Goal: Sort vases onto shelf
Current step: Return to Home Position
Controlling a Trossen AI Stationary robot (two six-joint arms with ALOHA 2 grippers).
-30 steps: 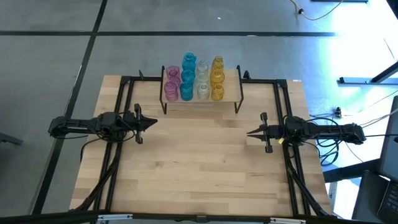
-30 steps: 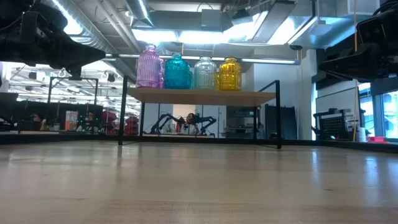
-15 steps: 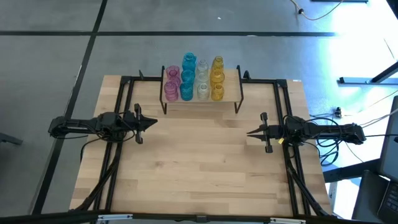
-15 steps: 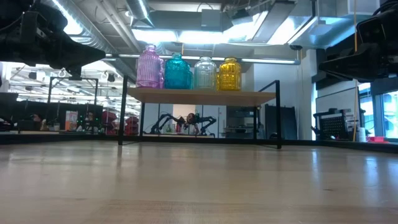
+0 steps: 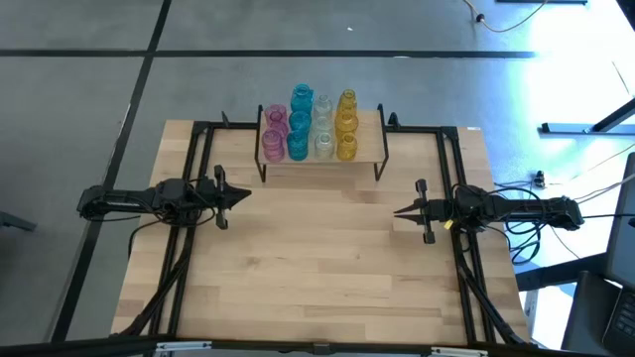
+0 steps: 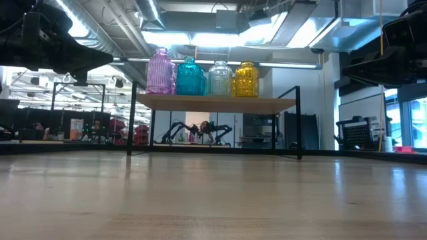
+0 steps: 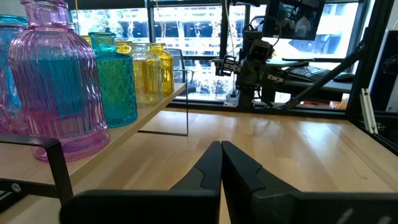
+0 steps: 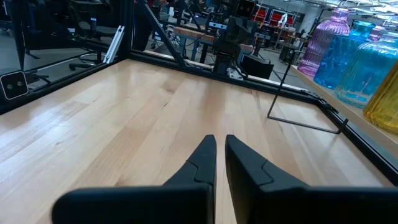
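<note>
Several glass vases in pink, teal, clear and amber stand upright in rows by colour on the shelf's light-wood board at the table's far middle. The low view shows the front vases on the board. My left gripper hovers shut at the table's left, pointing level toward the right. My right gripper hovers shut at the table's right, pointing level toward the left. Both are empty. The left wrist view shows a pink vase close by, the right wrist view the teal ones.
Black metal frame rails run along the table's left, right and far sides. The wooden tabletop lies bare between the two arms and toward the near edge. The shelf's thin black legs stand on the table.
</note>
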